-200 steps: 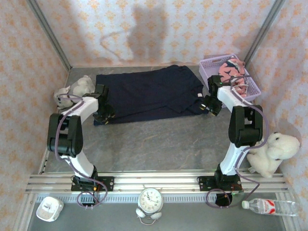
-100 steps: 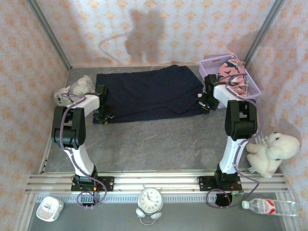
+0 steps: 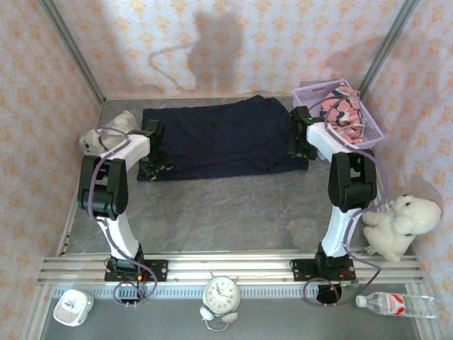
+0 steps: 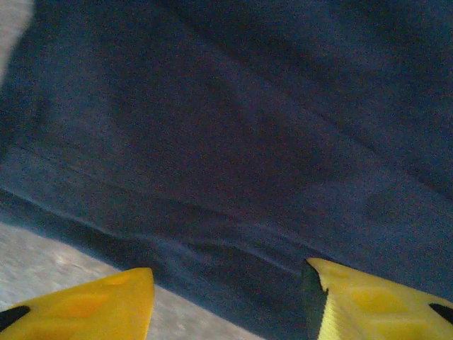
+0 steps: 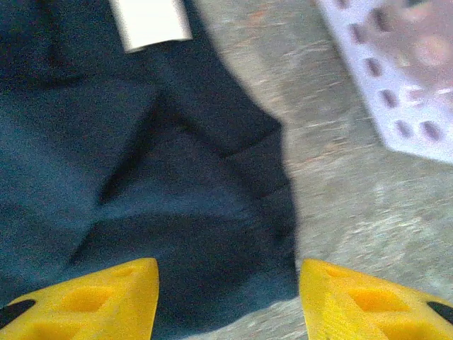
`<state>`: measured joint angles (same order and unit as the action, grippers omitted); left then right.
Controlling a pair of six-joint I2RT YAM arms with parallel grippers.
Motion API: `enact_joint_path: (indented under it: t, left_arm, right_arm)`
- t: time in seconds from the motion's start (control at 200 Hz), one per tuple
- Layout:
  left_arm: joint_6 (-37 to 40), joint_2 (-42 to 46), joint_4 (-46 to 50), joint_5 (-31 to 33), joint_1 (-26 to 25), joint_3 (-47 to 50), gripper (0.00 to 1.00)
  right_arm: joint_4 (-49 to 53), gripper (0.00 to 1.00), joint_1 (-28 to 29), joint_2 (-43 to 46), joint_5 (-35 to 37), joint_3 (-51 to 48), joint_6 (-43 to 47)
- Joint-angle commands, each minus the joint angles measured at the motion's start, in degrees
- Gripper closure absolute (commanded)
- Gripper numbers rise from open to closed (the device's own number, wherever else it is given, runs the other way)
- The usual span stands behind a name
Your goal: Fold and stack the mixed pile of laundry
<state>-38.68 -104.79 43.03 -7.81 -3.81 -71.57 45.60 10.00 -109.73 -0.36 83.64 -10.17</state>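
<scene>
Nearest you, an alarm clock [image 3: 221, 292] and a water bottle [image 3: 396, 304] lay along the front edge of the desk [image 3: 233, 205]. A white plush toy [image 3: 400, 225] sat against the right wall. Farther in, your left tool [image 3: 153, 168] hung over the near left edge of the dark navy garment [image 3: 223, 134]. Its yellow fingers [image 4: 106, 301] stood well apart with nothing between them, and the cloth's hem ran beneath. Your right tool [image 3: 297, 150] sat at the garment's near right corner. It too was spread wide and held nothing, its fingers straddling a creased flap of the cloth. A white label [image 5: 151, 21] showed on the fabric beyond it. The navy garment lay spread flat across the far middle of the desk, between the two tools. Just right of it stood the lavender basket [image 3: 311, 95], with the salmon-pink printed garment [image 3: 340, 108] heaped inside. A second plush toy [image 3: 106, 131] rested in the far left corner.
</scene>
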Motion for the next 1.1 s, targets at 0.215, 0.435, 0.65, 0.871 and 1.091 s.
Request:
enact_joint_path:
  t: [0.215,0.435,0.65,0.871,1.091]
  left_arm:
    - [-8.9,-2.7,-6.5,-1.7,-5.2,-0.6,0.49]
    - [-7.8,-3.8,-6.1,0.2,-5.3,4.1,0.50]
    - [-8.3,4.5,-5.6,-0.8,-5.9,14.6,0.50]
    - [-10.6,13.4,-5.2,-2.2,-6.3,19.5,0.46]
    - [-10.6,10.5,-5.2,-2.3,-6.7,14.8,0.45]
  right_arm:
    - [-4.5,0.50,2.2,-3.8,-7.0,-0.7,-10.7]
    - [-0.9,0.50,1.8,-5.0,-8.6,-4.2,-13.9]
    - [-0.2,0.50,1.8,3.8,-10.9,-17.9,-16.0]
    - [3.5,0.50,3.0,15.3,-13.4,-20.7,-14.1]
    - [1.2,0.49,11.4,15.3,-19.5,-17.6,-14.8]
